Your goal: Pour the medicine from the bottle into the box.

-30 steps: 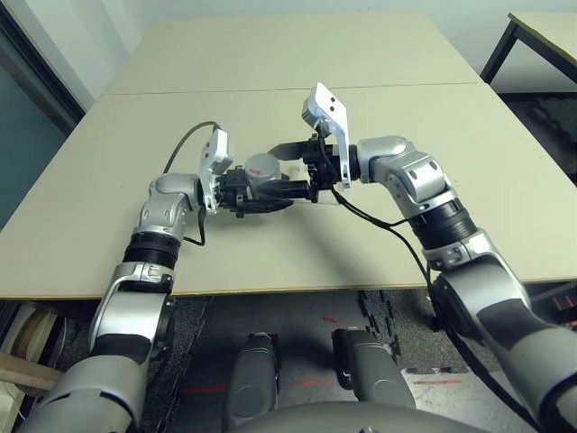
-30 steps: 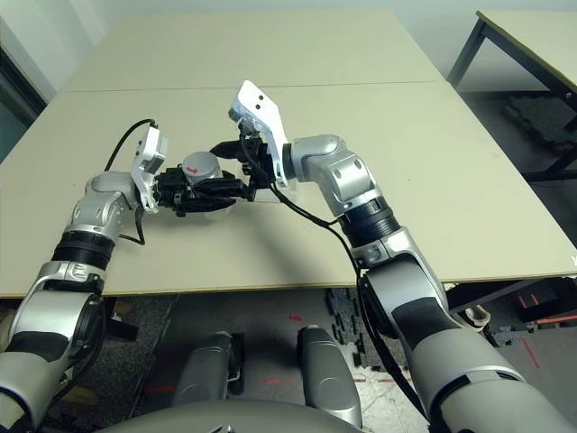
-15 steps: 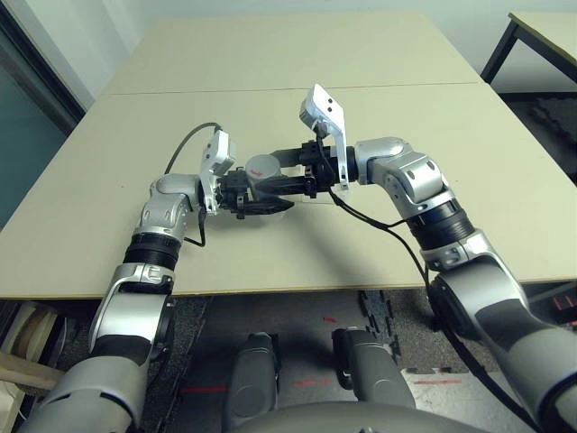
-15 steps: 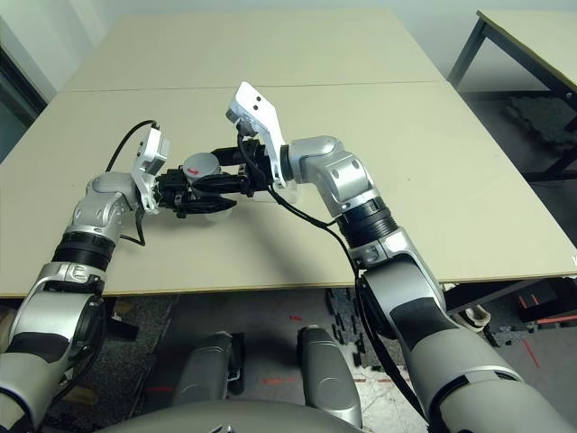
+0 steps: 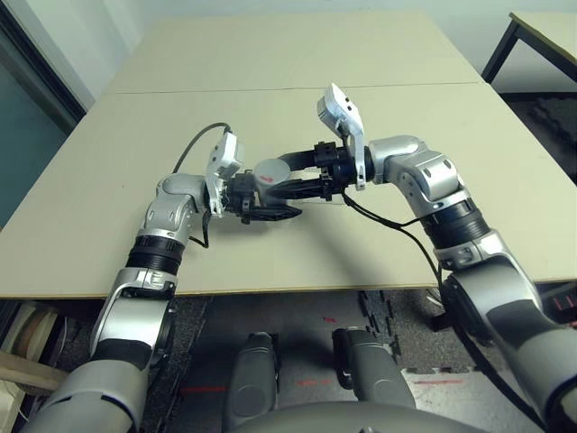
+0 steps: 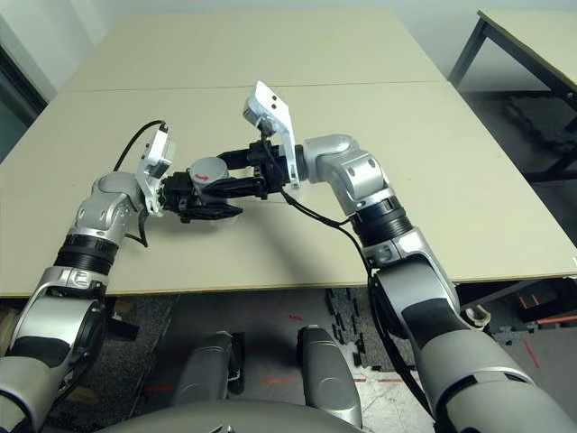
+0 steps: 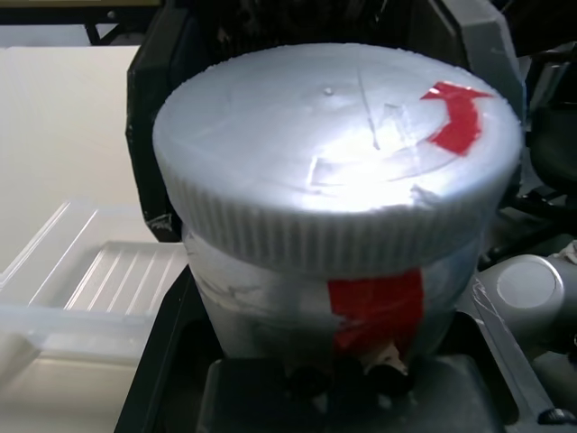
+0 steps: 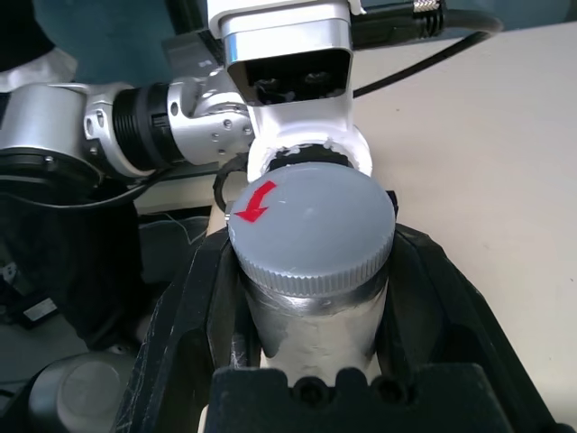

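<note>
Bottle [image 7: 306,316] is shifting a touch toward the robot's right compared with half a second ago, grey cap [image 8: 315,225] still on, and both arms have moved that way with it. The right gripper [image 8: 308,230] has narrowed from its wide spread a second ago. Near table [image 5: 433,216] edge well clear of both grippers; open tabletop beyond them, while the clear box [image 7: 117,280] sits close by, just to the robot's right of the bottle. And the claws: left gripper [image 7: 329,135] pinching the bottle, right one closed around it too!
</note>
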You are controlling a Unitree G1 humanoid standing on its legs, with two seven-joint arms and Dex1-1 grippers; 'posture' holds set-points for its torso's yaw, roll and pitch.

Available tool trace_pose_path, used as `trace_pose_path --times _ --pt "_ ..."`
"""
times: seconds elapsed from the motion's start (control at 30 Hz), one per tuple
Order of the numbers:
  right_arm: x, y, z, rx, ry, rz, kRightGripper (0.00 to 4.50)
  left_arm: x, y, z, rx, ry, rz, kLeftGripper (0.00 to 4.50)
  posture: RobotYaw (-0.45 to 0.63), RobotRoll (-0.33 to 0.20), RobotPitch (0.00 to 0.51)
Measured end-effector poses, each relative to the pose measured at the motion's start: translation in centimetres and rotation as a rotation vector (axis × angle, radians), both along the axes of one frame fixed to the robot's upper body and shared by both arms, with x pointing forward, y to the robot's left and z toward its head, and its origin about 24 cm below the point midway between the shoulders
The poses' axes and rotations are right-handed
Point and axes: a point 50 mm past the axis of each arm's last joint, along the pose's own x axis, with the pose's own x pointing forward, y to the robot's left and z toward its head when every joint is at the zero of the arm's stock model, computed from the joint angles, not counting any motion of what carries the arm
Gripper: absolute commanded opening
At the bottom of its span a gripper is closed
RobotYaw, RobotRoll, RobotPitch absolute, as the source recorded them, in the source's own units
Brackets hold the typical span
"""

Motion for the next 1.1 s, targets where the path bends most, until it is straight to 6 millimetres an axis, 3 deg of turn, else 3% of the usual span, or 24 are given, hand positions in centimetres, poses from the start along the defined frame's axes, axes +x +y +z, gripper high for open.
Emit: trace_pose_path --times 0.33,0.53,1.1 --pt "-0.15 0.08 0.03 0.001 -0.004 0.026 2.69 -0.39 0.06 -0.03 -0.008 0.002 -0.009 2.67 -0.06 0.000 0.110" --pt "-0.53 0.16 0.14 0.015 -0.005 0.098 4.50 -0.50 0.33 0.02 0.002 -0.003 -0.016 2.67 -0.06 0.000 0.106" --pt "-0.49 0.94 0.13 0.031 -0.022 0.115 4.50 -0.59 0.30 -0.39 0.001 0.003 -0.003 2.67 -0.06 0.000 0.100"
